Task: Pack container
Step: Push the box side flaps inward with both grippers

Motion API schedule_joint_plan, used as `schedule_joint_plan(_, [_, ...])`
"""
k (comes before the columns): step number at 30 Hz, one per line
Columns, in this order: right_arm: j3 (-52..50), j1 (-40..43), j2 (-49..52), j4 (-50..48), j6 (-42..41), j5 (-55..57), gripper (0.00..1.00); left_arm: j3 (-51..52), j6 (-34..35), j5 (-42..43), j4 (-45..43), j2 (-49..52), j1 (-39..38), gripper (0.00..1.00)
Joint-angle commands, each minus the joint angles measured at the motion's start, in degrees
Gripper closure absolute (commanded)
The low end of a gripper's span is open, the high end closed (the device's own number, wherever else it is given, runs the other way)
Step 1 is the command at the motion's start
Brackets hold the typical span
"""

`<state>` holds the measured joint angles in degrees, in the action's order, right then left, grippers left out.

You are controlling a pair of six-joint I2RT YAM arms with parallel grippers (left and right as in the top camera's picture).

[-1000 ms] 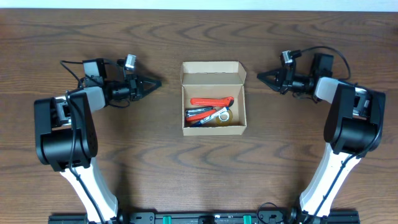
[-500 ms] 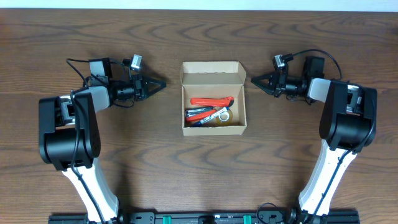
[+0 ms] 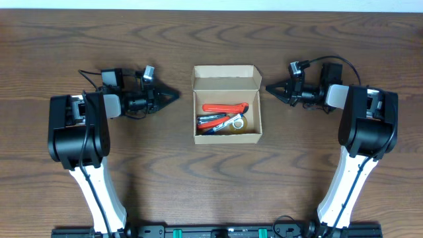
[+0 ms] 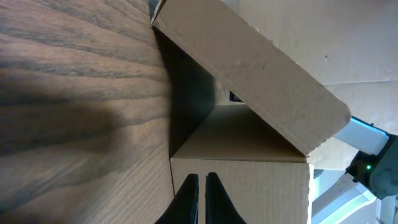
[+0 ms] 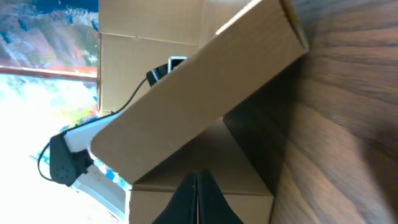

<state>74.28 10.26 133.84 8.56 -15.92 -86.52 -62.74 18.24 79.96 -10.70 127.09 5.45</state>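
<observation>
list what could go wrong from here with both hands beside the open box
The left hand and right hand are both shut and aimed at the container from opposite sides. An uneven push could slide or turn the container rather than fold its lid flap. The lid flap stands open, and a push at one corner may crease it.

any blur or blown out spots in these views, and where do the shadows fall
Overhead: sharp and evenly lit, only soft shadows on the table, the inside of the container readable. Left wrist: a dark shadow on the table beside the container, the left gripper a black silhouette. Right wrist: the background at upper left is washed out and smeared, the right gripper also dark.
</observation>
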Motion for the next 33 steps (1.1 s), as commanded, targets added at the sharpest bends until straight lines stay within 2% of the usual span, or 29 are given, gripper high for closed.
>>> schedule_joint_plan(1, [0.1,-0.7,1.1,0.0,-0.5,0.8,0.99,-0.2,2.6,1.0,-2.5,0.1,-0.8,0.94])
schedule_joint_plan(8, [0.1,-2.6,1.1,-0.4,-1.4,3.2,0.99,-0.3,8.3,0.4,-9.2,0.1,-2.0,0.94])
schedule_joint_plan(19, [0.1,-6.2,1.1,-3.0,-3.8,4.0,0.99,-0.5,8.8,-0.6,-9.3,0.1,-3.0,0.94])
schedule_joint_plan(33, [0.1,-8.4,1.1,-3.3,-3.8,5.1,0.99,-0.5,8.8,-3.7,-9.7,0.1,-8.3,0.94])
